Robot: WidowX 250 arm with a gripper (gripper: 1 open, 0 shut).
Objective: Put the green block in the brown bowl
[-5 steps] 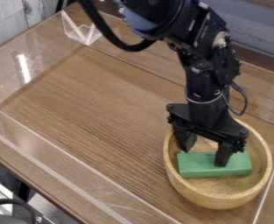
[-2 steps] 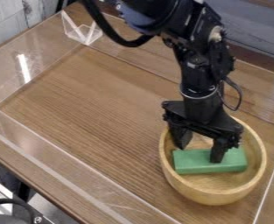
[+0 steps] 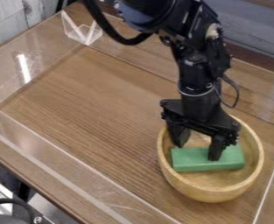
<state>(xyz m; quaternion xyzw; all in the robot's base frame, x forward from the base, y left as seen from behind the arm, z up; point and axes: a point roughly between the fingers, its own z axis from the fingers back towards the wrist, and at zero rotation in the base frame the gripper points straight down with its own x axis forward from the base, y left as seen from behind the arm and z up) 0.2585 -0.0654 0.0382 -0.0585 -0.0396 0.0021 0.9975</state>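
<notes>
The green block (image 3: 209,159) lies flat inside the brown bowl (image 3: 215,190), which sits at the near right of the wooden table. My gripper (image 3: 200,145) points straight down over the bowl, its black fingers (image 3: 180,143) spread wide on either side of the block's upper part. The jaws stand open and the block rests on the bowl's floor, partly hidden behind the fingers.
A clear plastic wall (image 3: 57,171) rings the table (image 3: 92,96), with a clear corner piece (image 3: 80,33) at the back left. The black arm (image 3: 180,35) reaches in from the top. The bowl lies close to the table's right edge.
The bowl, the block and the gripper have all drifted slightly left in the view. The jaws stay open over the block.
</notes>
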